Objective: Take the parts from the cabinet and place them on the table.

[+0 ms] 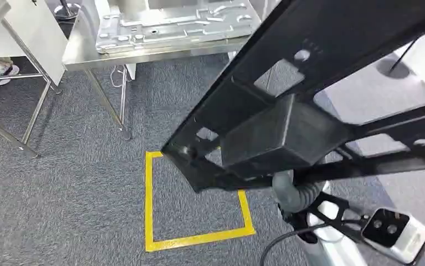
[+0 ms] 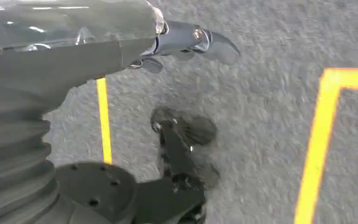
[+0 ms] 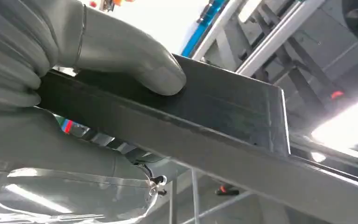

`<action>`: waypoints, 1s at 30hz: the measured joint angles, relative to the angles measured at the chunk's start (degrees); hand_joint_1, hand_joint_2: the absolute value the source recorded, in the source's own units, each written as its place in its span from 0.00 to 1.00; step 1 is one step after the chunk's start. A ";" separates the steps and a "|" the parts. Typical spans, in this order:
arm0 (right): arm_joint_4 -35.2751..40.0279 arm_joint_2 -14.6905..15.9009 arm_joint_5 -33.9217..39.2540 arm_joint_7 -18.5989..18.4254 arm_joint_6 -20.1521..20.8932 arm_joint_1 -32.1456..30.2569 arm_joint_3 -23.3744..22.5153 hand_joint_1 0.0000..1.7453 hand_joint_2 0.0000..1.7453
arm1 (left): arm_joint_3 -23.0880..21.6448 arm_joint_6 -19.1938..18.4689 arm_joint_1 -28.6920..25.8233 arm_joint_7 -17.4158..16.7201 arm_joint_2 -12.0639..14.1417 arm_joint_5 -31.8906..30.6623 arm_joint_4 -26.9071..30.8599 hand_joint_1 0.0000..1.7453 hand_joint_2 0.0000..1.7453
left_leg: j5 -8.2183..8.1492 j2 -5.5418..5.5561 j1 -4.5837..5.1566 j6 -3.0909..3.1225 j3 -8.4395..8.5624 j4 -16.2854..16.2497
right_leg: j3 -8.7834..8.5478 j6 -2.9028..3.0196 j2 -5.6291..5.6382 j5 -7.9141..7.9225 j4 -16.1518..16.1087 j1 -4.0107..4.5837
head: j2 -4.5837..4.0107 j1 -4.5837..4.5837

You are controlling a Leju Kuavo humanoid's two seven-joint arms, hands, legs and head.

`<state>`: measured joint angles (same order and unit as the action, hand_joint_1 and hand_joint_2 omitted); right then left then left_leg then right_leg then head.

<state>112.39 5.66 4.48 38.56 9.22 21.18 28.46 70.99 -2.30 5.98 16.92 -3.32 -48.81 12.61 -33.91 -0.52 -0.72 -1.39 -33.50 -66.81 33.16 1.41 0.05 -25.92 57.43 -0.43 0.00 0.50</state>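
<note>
Distance is what you must close: the steel table (image 1: 143, 52) stands ahead and to the left, well apart across grey carpet, and your right hand (image 3: 74, 60) clamps the black frame part (image 1: 287, 133), thumb pressed on its flat matte bar. Its long axis slants up to the right. Your left hand (image 2: 186, 42) hangs over the floor, holding nothing, fingers loosely extended.

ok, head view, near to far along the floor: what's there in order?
Yellow tape square → steel table's legs → steel table bearing a grey sheet-metal panel. The black frame part overlaps part of the tape square.
</note>
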 joint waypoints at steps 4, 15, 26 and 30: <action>0.00 -0.17 -0.20 -0.07 0.18 -0.65 0.02 1.00 1.00 | 0.00 0.00 -0.54 0.02 0.00 0.02 0.00 0.00 1.00 | 1.23 0.04 0.05 0.15 -7.22 -7.84 | -1.71 0.16 0.79 -1.58 0.01 0.44 | 0.00 -0.06; 0.96 -1.16 -1.14 -0.61 0.31 -0.60 0.02 1.00 1.00 | 0.00 -0.02 -0.46 0.28 0.29 0.04 -0.02 0.00 1.00 | 7.12 0.57 0.50 3.75 2.47 10.46 | 0.44 -2.82 0.68 -5.42 9.21 0.19 | 0.02 1.03; 0.74 -1.31 -2.23 -0.90 -1.03 -2.46 -1.14 1.00 1.00 | 0.00 0.24 -0.47 0.13 0.26 0.13 -0.02 0.00 1.00 | 0.70 0.34 0.07 1.00 10.44 10.86 | 6.37 -1.85 -0.30 4.23 1.64 -0.18 | 0.00 0.92; 0.63 -2.06 -2.89 -1.05 -1.44 -2.71 -1.92 1.00 1.00 | 0.00 0.28 -0.18 0.04 0.22 0.22 -0.02 0.00 1.00 | 3.23 0.42 -0.11 0.10 2.91 -1.82 | 3.84 -0.51 -0.08 2.76 0.63 -0.40 | 0.00 0.63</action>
<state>113.02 3.61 1.59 37.51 7.78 18.48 26.53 70.99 -2.01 5.81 16.96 -3.10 -48.59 12.59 -30.68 -0.10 -0.83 -1.29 -30.60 -68.63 37.00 0.90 -0.04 -23.16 58.05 -0.83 0.00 1.14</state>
